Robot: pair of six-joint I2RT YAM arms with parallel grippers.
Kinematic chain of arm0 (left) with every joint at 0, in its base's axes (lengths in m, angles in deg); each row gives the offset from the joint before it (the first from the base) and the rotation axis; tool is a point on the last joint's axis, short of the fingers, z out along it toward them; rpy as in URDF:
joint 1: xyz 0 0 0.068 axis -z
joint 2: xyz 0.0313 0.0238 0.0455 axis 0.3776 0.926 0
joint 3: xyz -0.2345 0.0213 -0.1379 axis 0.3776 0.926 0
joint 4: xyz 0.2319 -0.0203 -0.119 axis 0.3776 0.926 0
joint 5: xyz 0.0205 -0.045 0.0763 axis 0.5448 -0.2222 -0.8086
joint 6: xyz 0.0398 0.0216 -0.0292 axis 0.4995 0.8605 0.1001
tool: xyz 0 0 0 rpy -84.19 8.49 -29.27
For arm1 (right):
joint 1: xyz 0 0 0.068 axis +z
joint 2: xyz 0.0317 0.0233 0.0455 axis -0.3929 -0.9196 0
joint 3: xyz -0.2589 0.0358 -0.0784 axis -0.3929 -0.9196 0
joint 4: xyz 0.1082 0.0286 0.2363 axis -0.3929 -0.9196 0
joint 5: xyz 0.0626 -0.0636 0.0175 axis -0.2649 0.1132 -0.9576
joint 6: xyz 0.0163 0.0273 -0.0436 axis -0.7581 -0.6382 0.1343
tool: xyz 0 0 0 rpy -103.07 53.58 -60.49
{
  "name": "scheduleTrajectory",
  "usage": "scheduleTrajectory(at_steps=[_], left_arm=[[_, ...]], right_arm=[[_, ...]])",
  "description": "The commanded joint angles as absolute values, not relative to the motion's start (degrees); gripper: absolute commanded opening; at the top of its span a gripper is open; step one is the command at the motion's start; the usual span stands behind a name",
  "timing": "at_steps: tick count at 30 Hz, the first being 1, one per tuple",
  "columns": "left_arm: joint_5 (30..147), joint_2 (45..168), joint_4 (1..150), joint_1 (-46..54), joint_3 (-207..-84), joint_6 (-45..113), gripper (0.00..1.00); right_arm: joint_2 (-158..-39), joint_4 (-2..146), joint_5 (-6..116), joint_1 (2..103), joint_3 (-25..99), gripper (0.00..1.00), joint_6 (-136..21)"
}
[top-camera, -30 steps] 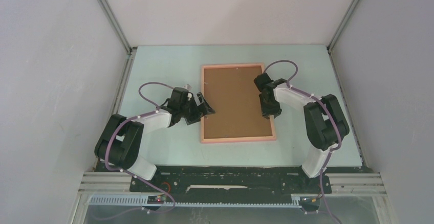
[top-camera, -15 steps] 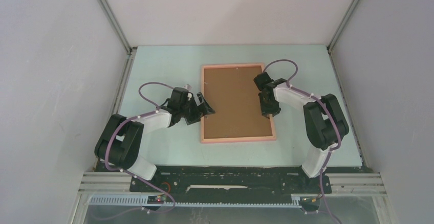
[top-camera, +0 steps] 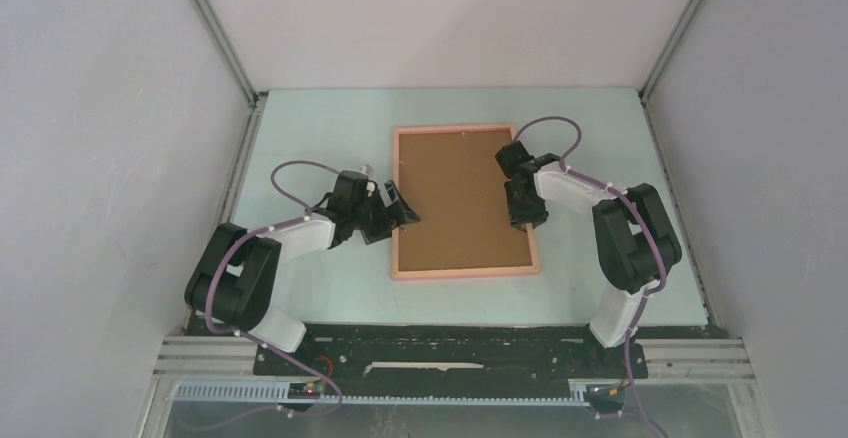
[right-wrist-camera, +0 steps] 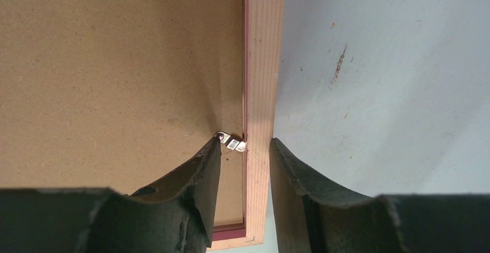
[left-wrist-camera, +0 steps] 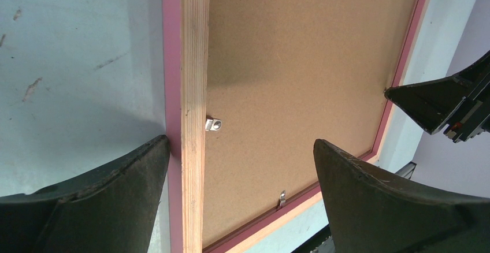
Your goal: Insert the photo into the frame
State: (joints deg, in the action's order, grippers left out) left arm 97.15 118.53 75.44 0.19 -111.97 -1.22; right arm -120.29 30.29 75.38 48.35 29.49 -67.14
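Holds left gripper [left-wrist-camera: 241, 142] spread wide astride the left rail of the frame [top-camera: 465, 271], face down on the table [top-camera: 330, 128], and right gripper [right-wrist-camera: 245, 143] half-closed about the right rail's clip [right-wrist-camera: 231, 144], grip unclear.

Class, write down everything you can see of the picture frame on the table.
The frame lies flat, back up, on the table: thin pink border, pale wooden rails, brown backing board inside, small metal clips. The open left pincer straddles its left rail; the right pincer brackets the right rail at a clip.
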Motion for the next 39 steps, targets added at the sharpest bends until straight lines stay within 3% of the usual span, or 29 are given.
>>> scheduleTrajectory(at_steps=[1,22,33,39], left_arm=[[99.11,118.93,72.95,0.14,-111.19,-1.46,0.95],[99.34,118.93,72.81,0.11,-111.08,-1.55,0.95],[99.28,118.93,72.77,0.05,-111.11,-1.55,0.95],[99.31,118.93,72.77,0.08,-111.1,-1.55,0.95]], right_arm=[[-119.89,30.62,76.12,48.0,28.53,0.45,-66.44],[-119.79,32.11,75.1,46.25,26.52,0.44,-65.97],[-121.97,35.25,75.49,46.34,25.38,0.2,-65.55],[-119.88,36.51,74.03,46.38,25.35,0.13,-65.38]])
